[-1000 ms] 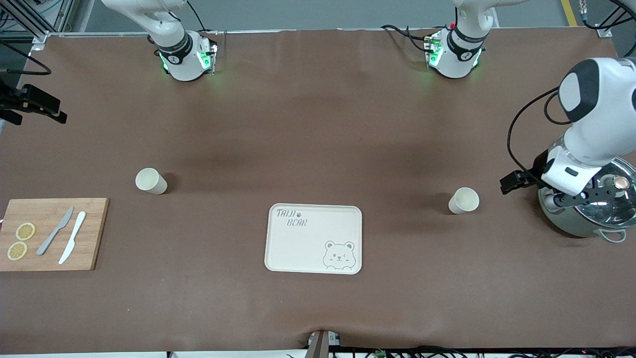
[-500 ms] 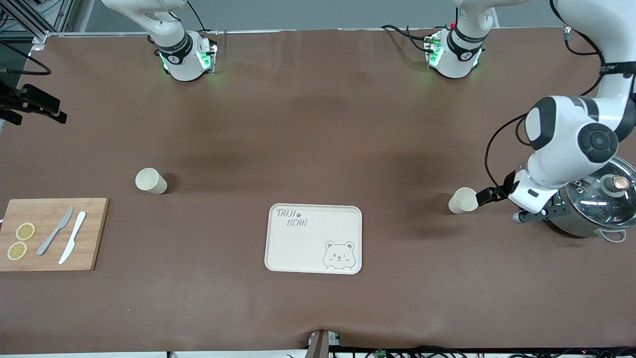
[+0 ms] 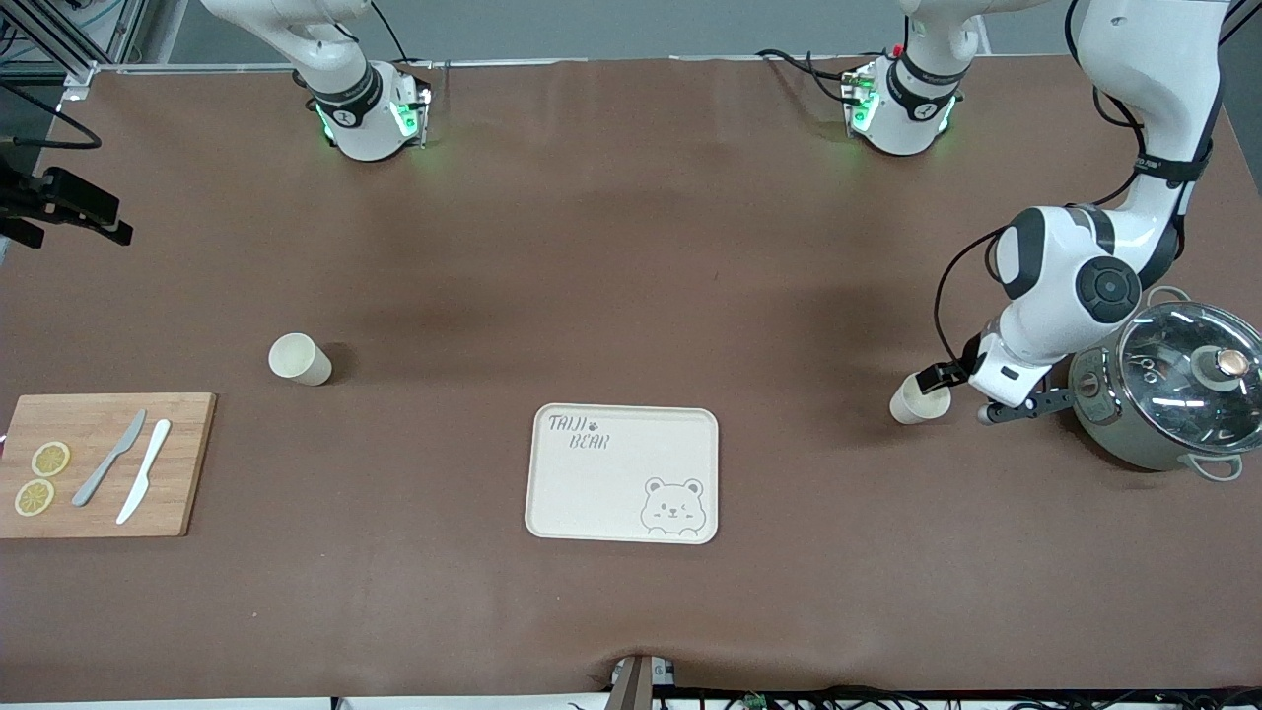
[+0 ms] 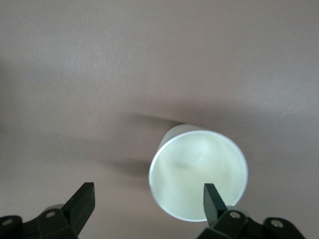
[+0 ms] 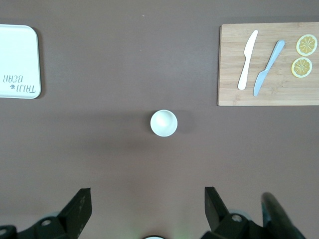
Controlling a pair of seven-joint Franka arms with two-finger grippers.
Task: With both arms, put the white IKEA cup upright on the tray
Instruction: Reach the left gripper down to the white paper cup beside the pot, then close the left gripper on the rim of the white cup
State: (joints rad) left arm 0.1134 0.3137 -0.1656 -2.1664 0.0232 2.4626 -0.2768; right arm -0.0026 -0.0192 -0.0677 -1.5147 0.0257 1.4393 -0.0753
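Two white cups stand mouth up on the brown table. One (image 3: 917,399) is toward the left arm's end, the other (image 3: 300,359) toward the right arm's end. The cream tray (image 3: 623,473) lies between them, nearer the front camera, with nothing on it. My left gripper (image 3: 1025,404) is open, low beside the first cup; in the left wrist view the cup (image 4: 198,172) sits by one finger (image 4: 212,199), not between the two, with the gripper (image 4: 148,194) empty. My right gripper (image 5: 147,199) is open and empty, high over the other cup (image 5: 164,123); it is at the left edge of the front view.
A grey pot with a glass lid (image 3: 1173,394) stands right beside the left arm's wrist. A wooden cutting board (image 3: 99,463) with two knives and two lemon slices lies at the right arm's end. The tray's corner shows in the right wrist view (image 5: 20,62).
The left arm has swung from over the pot toward the nearby cup and come down beside it. The right arm and both cups have not moved.
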